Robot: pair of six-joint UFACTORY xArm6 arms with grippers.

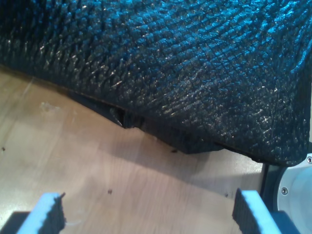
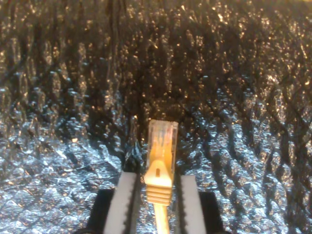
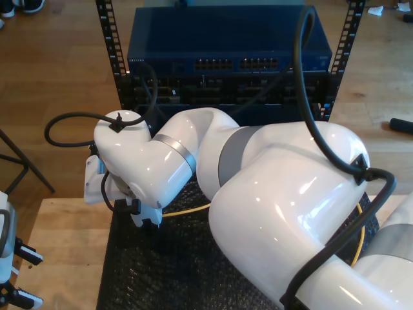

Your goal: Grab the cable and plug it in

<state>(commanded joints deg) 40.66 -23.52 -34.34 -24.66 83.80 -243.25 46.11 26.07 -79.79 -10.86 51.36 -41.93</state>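
Observation:
The yellow-orange cable [image 2: 159, 170] ends in a clear plug [image 2: 162, 135] that sticks out past the fingertips of my second gripper [image 2: 158, 195], which is shut on the plug's boot just above a black bubble mat [image 2: 58, 161]. In the exterior view this gripper [image 3: 147, 223] hangs low over the mat [image 3: 161, 271], under a big white arm, and the cable [image 3: 188, 210] trails toward the exterior view's right. My first gripper [image 1: 148, 214] is open over bare wood, nothing between its fingers [image 1: 48, 214], facing the mat's edge [image 1: 170, 97].
A blue network switch [image 3: 229, 61] with rows of ports sits in a black rack behind the table. Thick black arm cables [image 3: 71, 119] loop around the white arm. A wooden table [image 3: 64, 245] shows at the exterior view's left, with a small arm part [image 3: 13, 258] at its edge.

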